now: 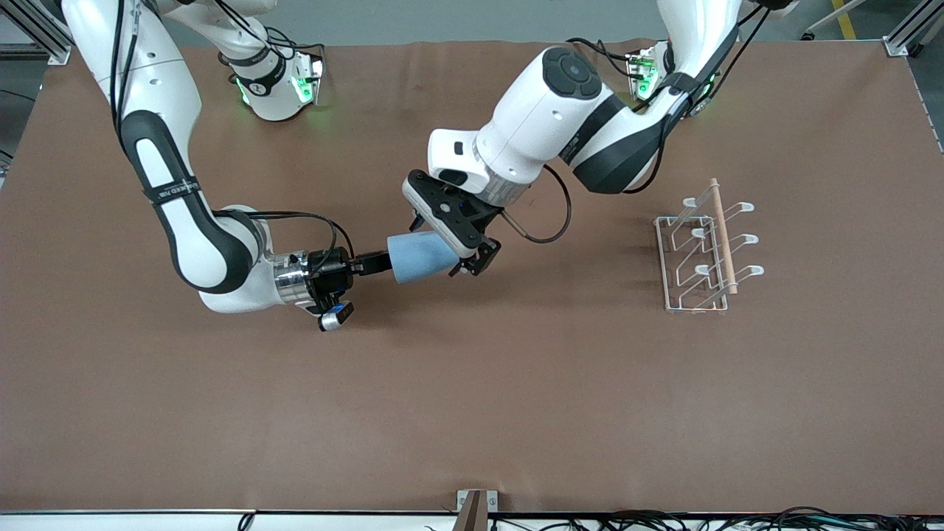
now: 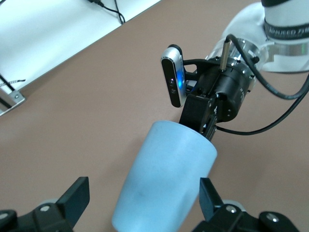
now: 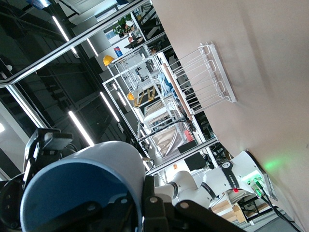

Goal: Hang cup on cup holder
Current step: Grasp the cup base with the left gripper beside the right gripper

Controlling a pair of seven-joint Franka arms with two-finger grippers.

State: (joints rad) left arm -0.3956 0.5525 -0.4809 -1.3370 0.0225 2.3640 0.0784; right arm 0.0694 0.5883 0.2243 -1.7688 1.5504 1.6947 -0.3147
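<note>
Cup held in the air between my two grippers, above mid-table.

The white wire cup holder [image 1: 706, 252] with its wooden dowel stood toward the left arm's end. My right gripper [image 1: 383, 262] clenched the rim of the small light blue tapered plastic cup [image 1: 422, 257]; my left gripper [image 1: 463, 254] straddled it, fingers [image 2: 208, 195] released.

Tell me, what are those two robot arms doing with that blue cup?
The right gripper is holding the small light blue plastic cup sideways in the air by its rim. The left gripper has its fingers open around the cup's other end, not closed. The white wire cup holder stands empty toward the left arm's end of the table.
</note>
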